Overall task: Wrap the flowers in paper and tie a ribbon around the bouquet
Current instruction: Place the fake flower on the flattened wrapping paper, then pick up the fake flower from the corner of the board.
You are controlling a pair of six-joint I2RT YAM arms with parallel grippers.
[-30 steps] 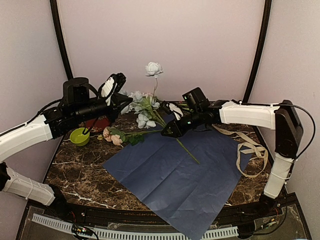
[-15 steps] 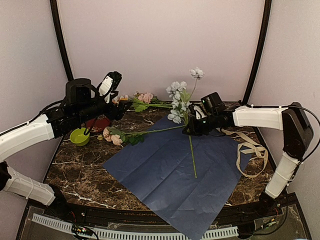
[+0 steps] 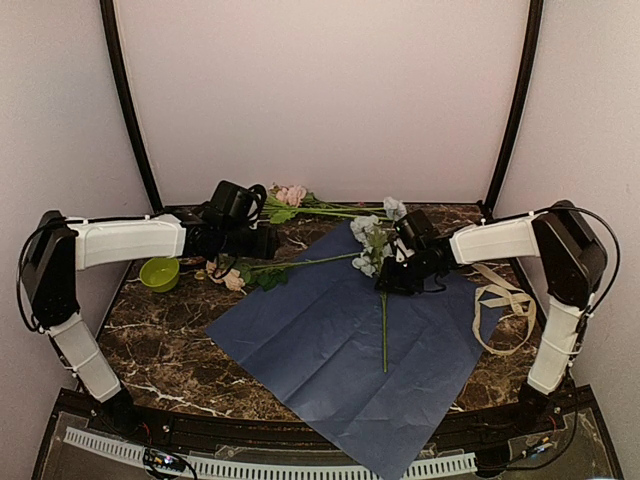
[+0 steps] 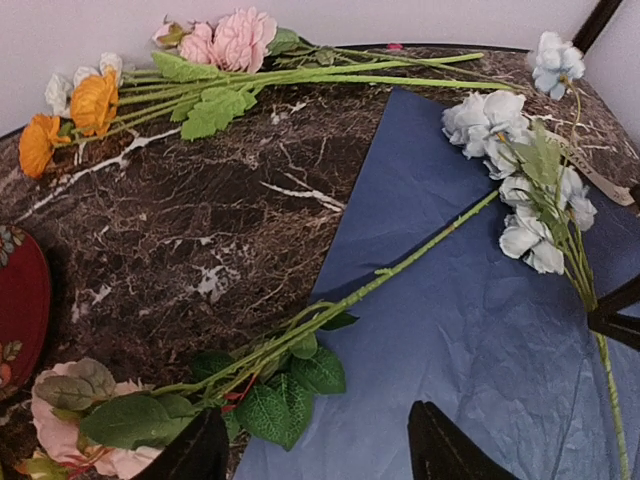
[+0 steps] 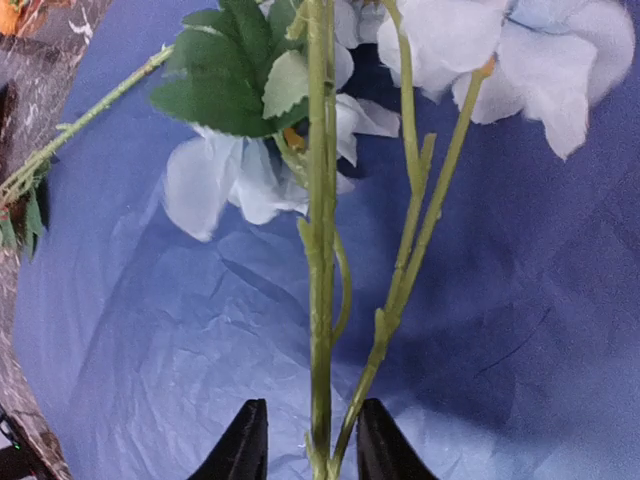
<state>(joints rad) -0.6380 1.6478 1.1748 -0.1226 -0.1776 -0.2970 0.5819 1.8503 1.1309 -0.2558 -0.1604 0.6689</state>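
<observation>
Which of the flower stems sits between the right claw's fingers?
The pale blue spray, lying on the blue paper. The pink-headed stem lies toward the left claw, and the orange-and-pink bunch rests on the marble at the back.

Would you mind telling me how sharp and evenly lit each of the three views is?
Top external: sharp, soft even light. Left wrist: crisp, faint sheen on the creased paper. Right wrist: the stems sharp, the pale blooms at the top corner slightly soft.

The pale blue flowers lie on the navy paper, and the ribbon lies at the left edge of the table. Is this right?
No: the ribbon lies at the right edge of the table, as the top view shows. The pale blue flowers do lie on the navy paper.
</observation>
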